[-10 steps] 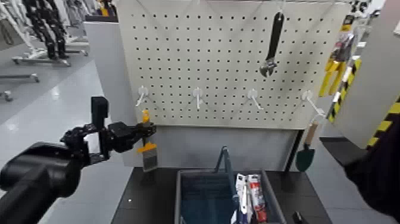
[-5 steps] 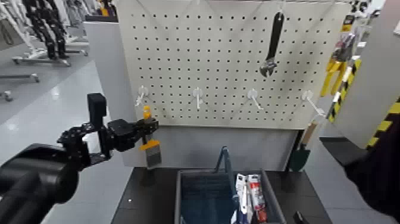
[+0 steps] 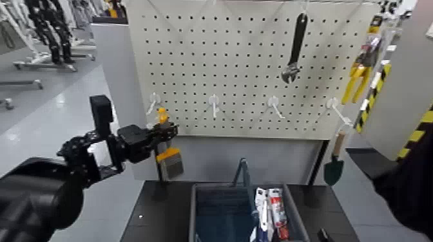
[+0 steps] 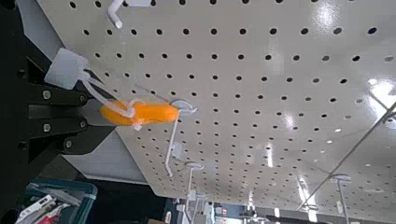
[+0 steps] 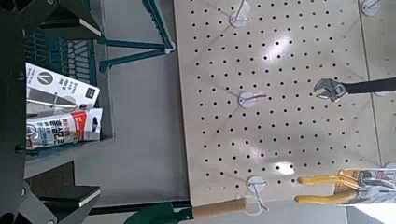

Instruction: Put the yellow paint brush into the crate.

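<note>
Presently, yellow paint brush (image 3: 171, 164): slightly tilted, bristles down, beside the leftmost white hook (image 3: 153, 103).
Left pincer (image 3: 166, 130): pressed together on the brush's handle, in front of the pegboard's (image 3: 212, 58) lower left.
Step in hand: apparently transfer from hook to crate (image 3: 194, 215).
Next move: presumably rightward over the crate's vacant side, lowering and releasing clear of its raised handle (image 3: 242, 172).
Bench (image 3: 154, 209): supports the crate.
Right pincer (image 5: 93, 112): spread, idle beside the crate.
Between views: left wrist shows a cord loop (image 4: 136, 117) around the handle; head alone shows the bristles.
</note>
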`<state>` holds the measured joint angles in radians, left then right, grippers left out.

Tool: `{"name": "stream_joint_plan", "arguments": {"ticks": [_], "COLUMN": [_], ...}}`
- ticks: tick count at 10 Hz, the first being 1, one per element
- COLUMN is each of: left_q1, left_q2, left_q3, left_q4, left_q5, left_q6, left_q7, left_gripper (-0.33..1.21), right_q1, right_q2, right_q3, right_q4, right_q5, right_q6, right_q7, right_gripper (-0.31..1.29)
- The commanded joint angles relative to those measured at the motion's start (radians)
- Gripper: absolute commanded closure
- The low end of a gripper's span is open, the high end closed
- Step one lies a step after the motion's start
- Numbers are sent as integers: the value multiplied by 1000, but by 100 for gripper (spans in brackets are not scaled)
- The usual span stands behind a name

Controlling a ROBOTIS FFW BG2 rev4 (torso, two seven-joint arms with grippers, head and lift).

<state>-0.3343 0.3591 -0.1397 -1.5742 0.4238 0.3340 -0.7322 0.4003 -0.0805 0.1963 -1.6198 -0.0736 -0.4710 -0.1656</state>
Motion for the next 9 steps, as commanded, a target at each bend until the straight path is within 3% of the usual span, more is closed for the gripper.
{"name": "stream_joint_plan", "arguments": {"ticks": [1, 4, 9], "left_q1": [11, 21, 58], "left_q2": [-12, -28, -60], "left_q3": [-21, -78, -159], "left_q4": [-58, -41, 60], "left_q5": [87, 262, 368], "left_q6": [-3, -36, -44], "left_q7": [8, 45, 53], "left_gripper": [114, 114, 114], "right_q1": [0, -1, 0], "right_q2": [1, 1, 4], "right_q3": [0, 2, 3], "right_q4": [0, 1, 1], "right_q5": [0, 0, -2], "right_q6": [2, 0, -5], "right_q7": [0, 2, 0], "right_gripper": [13, 13, 13]}}
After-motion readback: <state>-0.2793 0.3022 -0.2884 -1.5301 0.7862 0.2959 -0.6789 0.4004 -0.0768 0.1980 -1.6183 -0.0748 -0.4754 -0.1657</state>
